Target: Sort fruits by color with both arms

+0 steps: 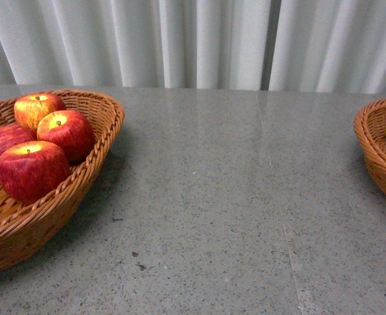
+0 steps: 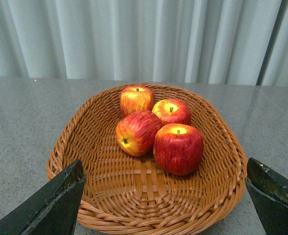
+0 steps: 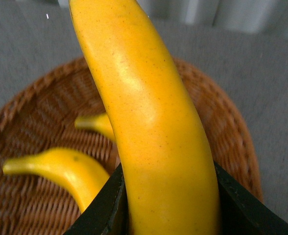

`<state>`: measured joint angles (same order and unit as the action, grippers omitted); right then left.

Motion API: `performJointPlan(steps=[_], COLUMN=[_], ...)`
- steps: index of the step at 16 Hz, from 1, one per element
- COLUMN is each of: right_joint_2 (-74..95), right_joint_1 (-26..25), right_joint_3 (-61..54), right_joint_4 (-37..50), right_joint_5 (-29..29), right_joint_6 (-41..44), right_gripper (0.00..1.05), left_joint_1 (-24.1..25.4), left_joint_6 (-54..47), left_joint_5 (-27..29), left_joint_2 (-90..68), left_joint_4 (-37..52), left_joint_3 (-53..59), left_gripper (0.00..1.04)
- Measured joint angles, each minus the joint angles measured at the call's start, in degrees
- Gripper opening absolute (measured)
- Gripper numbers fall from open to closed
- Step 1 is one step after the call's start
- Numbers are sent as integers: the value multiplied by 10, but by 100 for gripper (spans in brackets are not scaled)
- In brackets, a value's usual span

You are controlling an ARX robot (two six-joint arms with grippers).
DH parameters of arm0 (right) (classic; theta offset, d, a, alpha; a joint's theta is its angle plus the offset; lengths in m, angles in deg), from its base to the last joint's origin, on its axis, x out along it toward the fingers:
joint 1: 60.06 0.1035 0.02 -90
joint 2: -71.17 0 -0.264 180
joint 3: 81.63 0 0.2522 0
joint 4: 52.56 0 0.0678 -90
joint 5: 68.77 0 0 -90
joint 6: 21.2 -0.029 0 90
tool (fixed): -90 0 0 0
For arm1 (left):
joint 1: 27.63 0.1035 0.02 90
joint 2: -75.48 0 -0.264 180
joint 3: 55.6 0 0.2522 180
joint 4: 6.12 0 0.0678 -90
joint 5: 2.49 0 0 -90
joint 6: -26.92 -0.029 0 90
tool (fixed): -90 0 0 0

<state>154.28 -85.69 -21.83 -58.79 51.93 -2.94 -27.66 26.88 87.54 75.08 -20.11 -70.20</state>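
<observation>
Gripping a banana [image 3: 154, 127] in the right gripper [image 3: 168, 205], above the wicker basket [image 3: 31, 112].
Hovering wide open, left gripper [image 2: 166, 200], apples [image 2: 178, 148] at twelve o'clock.

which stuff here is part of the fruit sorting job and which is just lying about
Part of the job:
- four apples in the left basket
- held banana, two bananas in the right basket
- right gripper, left gripper

Just there:
- grey table
- white curtain
</observation>
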Motion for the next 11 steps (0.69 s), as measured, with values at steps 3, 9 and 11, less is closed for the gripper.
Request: performJointPlan(steps=[3,9,11], right_joint_2=[-1,-24,-49], right_joint_1=[-14,18,26], right_joint_3=[-35,-29,-20], right_joint_4=[-32,-20,-2], right_joint_5=[1,9,22], right_joint_6=[34,22,-23], right_gripper=[39,97,97], left_joint_1=[0,0,0], left_joint_6=[0,0,0], left_joint_5=[0,0,0], left_joint_2=[0,0,0], left_joint_4=[0,0,0], left_joint_3=[0,0,0], left_gripper=[98,98,98])
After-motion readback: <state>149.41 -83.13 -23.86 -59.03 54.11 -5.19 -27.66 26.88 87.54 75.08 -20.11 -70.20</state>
